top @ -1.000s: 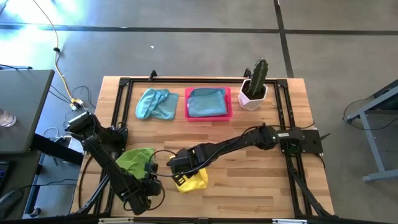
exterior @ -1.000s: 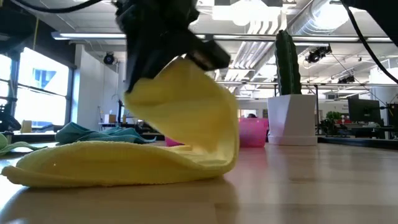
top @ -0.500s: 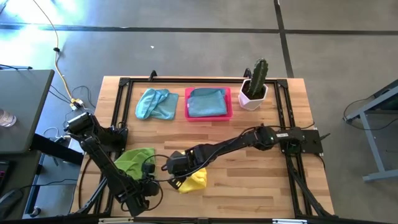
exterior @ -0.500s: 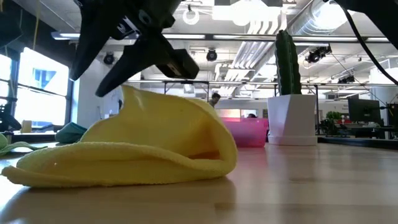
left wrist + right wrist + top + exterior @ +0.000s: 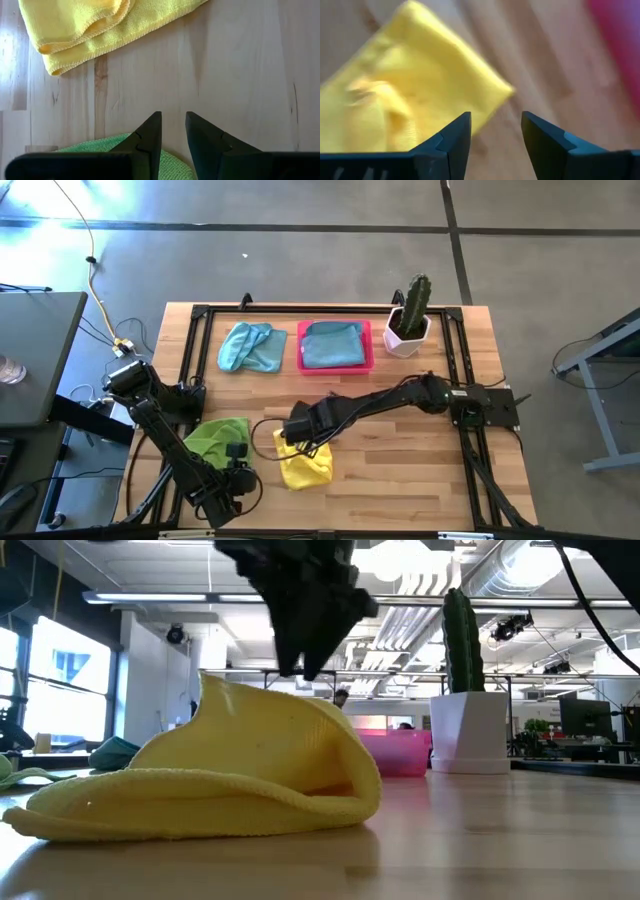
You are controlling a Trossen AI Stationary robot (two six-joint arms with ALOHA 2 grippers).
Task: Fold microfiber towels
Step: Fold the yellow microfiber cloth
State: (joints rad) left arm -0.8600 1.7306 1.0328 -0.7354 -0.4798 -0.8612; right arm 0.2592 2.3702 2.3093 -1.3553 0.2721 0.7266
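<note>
The yellow towel (image 5: pixel 305 466) lies folded over on the wood near the table's front. Its upper layer humps up over the lower one (image 5: pixel 230 780). My right gripper (image 5: pixel 303 430) hangs open just above the towel's far side (image 5: pixel 395 95) and touches nothing. A lime green towel (image 5: pixel 218 436) lies crumpled to the left of the yellow one. My left gripper (image 5: pixel 173 116) stands open over bare wood at the green towel's near edge (image 5: pixel 100 146), with wood and the towel's edge showing between its fingers.
A light blue towel (image 5: pixel 250 346) lies crumpled at the far left. Beside it a pink tray (image 5: pixel 335 370) holds a folded blue towel (image 5: pixel 332 343). A potted cactus (image 5: pixel 408 320) stands at the far right. Bare wood lies to the right of the yellow towel.
My right gripper has opened and let go of the yellow towel's raised edge, then risen and drawn toward the table's far edge, turning as it went. The towel's upper layer has sunk onto the lower one and stays humped.
</note>
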